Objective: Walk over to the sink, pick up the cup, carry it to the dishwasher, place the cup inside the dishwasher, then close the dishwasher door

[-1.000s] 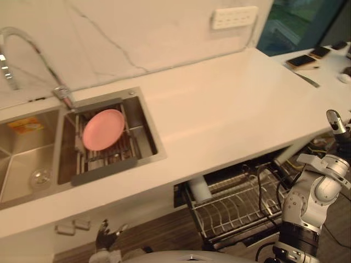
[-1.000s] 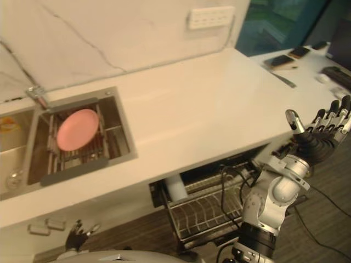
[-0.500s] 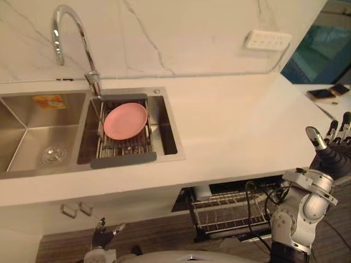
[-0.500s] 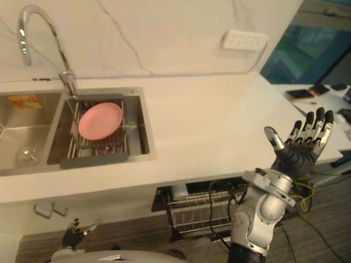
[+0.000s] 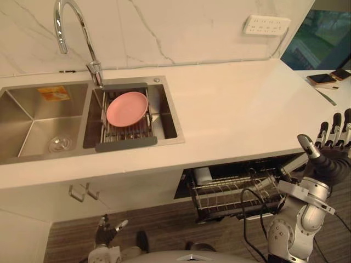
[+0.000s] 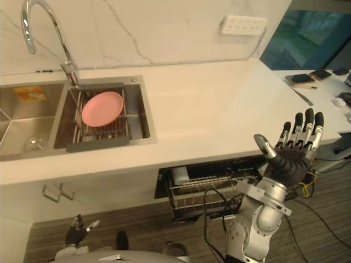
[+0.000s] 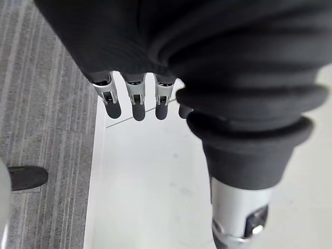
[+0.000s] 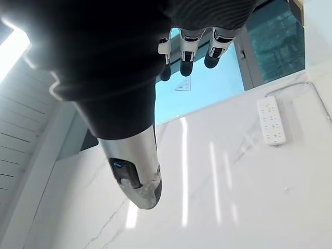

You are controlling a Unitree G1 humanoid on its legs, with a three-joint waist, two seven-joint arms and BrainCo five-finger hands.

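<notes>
you've got a pink plate [image 5: 126, 108] in a silver steel sink [image 5: 33, 123], plain white counter [image 5: 230, 115], white wall [image 5: 181, 27] with thin grey veins, grey striped flooring [image 7: 46, 104].

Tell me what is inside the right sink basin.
A wire rack sits in the basin, with a pink plate on it. The plate hides the rack's middle and the floor beneath.
</notes>
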